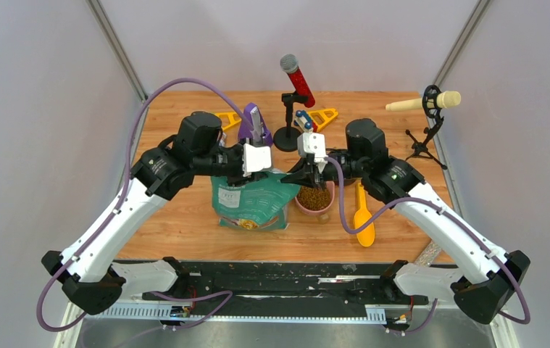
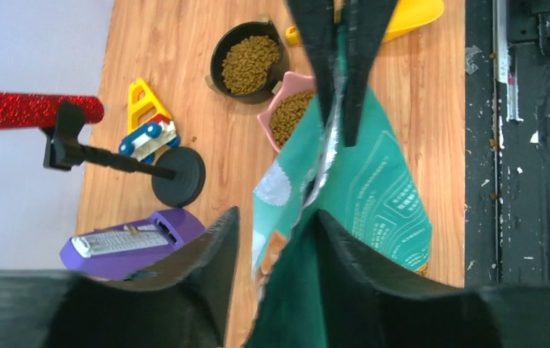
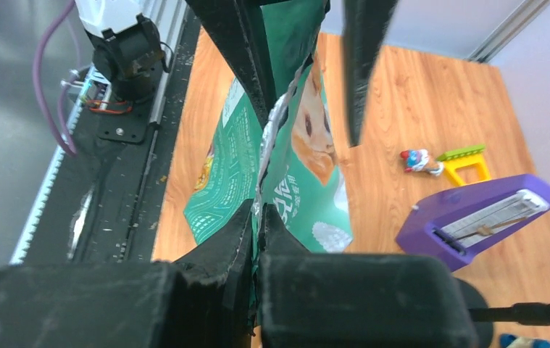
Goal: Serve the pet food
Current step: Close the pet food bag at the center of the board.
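The teal-green pet food bag [image 1: 250,206] stands upright mid-table, its top edge pinched flat. My right gripper [image 3: 259,210] is shut on the right end of that edge. My left gripper [image 2: 277,214] is open and straddles the left end of the bag's top [image 2: 380,188], which rests against one finger. Brown kibble [image 2: 290,116] fills a pink bowl [image 1: 302,210] just right of the bag. More kibble [image 2: 248,64] lies in a black bowl [image 2: 221,51] beyond it. A yellow scoop [image 1: 363,217] lies flat right of the pink bowl.
A purple metronome [image 1: 251,125] stands behind the bag, beside a red microphone on a black stand [image 1: 286,136]. Yellow toys [image 1: 321,116] lie at the back. A cream telescope on a tripod [image 1: 424,109] stands at the far right. A black rail [image 1: 272,279] runs along the near edge.
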{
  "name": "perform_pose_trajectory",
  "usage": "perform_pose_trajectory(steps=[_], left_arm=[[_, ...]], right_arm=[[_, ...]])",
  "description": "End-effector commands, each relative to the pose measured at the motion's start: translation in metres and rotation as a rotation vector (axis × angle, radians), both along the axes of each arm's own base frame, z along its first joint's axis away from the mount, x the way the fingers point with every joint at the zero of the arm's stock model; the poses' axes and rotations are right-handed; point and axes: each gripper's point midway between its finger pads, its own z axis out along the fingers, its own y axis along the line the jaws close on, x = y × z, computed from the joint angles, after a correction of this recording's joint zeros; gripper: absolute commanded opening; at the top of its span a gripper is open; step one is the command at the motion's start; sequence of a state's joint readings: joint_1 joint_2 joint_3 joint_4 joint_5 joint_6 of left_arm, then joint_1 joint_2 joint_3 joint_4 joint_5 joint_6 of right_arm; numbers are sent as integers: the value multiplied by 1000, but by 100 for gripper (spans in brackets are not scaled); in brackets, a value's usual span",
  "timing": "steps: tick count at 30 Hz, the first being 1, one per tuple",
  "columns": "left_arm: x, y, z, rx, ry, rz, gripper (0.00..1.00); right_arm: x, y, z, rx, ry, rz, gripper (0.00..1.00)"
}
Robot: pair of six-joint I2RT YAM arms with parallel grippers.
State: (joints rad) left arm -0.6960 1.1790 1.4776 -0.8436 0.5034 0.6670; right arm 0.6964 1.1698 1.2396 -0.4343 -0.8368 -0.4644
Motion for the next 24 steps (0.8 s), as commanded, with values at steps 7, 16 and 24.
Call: perform_pose_trajectory(steps=[7,16,24], left_arm=[[10,10,22,-24,-101,67,0],[-3,5,59,-153,-92,50,0],[-2,-3,56,-155,-68,31,0]], right_arm=[[9,-2,37,76,-134,-60,0],[28,7,28,30,-105,-157,28],[41,25,30,-35,-139,-193,31]])
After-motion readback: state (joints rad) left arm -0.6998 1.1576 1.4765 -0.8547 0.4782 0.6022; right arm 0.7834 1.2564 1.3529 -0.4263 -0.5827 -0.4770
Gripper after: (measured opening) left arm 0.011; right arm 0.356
